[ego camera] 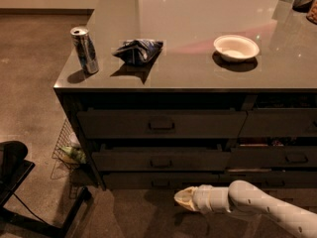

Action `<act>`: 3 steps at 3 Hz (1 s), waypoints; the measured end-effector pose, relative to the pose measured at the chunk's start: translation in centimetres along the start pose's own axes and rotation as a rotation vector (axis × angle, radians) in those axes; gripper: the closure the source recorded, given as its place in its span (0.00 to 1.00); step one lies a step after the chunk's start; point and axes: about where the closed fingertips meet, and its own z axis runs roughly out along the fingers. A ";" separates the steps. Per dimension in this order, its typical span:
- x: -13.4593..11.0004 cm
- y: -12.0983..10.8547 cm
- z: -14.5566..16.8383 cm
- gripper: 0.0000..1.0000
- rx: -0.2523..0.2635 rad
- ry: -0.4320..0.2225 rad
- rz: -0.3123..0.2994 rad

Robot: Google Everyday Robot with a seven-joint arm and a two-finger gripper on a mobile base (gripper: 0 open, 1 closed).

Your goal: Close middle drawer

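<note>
The middle drawer [161, 160] sits in the front face of the desk [198, 78], below the taller top drawer [161, 124] and above the bottom drawer [158, 181]. We see its front roughly level with the fronts of its neighbours, and its interior is not visible.

The pincer [181, 199] hangs low in front of the desk's front edge, below the bottom drawer and slightly right of the drawer handles, clear of all fronts. It is clenched.

On the desk top:
- a can [84, 49] stands upright at the front left corner;
- a crumpled bag [137, 51] lies just right of it;
- a white bowl [236, 47] lies further right.
</note>
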 end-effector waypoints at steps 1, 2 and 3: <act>0.0 0.0 0.0 1.00 0.000 0.000 0.000; 0.4 -2.8 -0.4 1.00 0.027 0.000 -0.008; 0.5 -8.3 -1.5 1.00 0.067 0.011 -0.039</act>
